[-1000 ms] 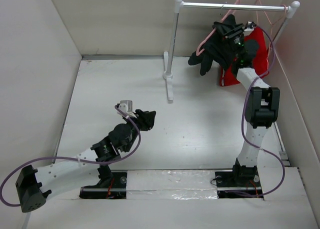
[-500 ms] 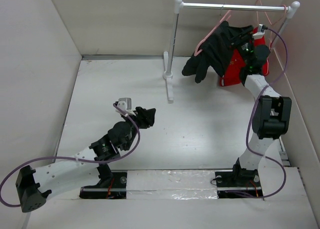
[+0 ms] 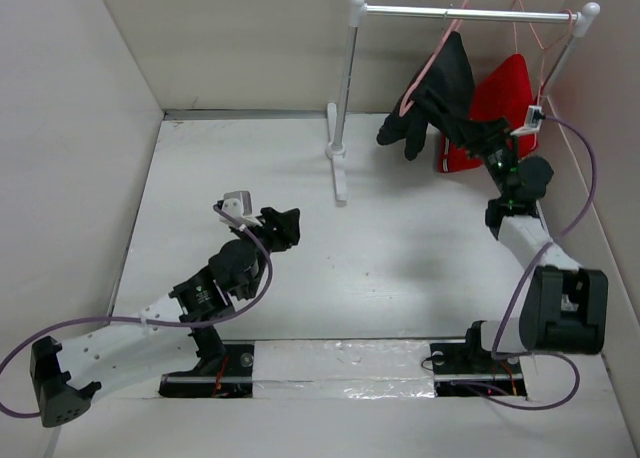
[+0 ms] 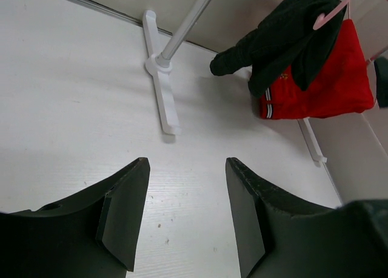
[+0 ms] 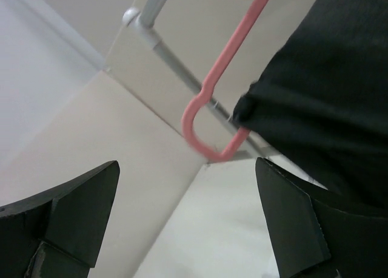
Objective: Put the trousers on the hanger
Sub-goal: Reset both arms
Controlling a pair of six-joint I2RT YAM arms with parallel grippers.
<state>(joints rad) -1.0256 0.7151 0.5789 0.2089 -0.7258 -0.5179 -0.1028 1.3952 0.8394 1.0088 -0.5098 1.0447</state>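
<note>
- Both grippers stand with jaws apart and hold nothing: the right gripper is just below the trousers, the left gripper is over the table, well apart from them.
- Trousers are draped over the pink hanger on the rail, beside the red shorts.
- Look like soft, limp, fairly heavy denim. They hang bunched and uneven, so they could slide off the thin hanger.
- Best hold is probably the thick waistband or a folded leg, not loose cloth.
</note>
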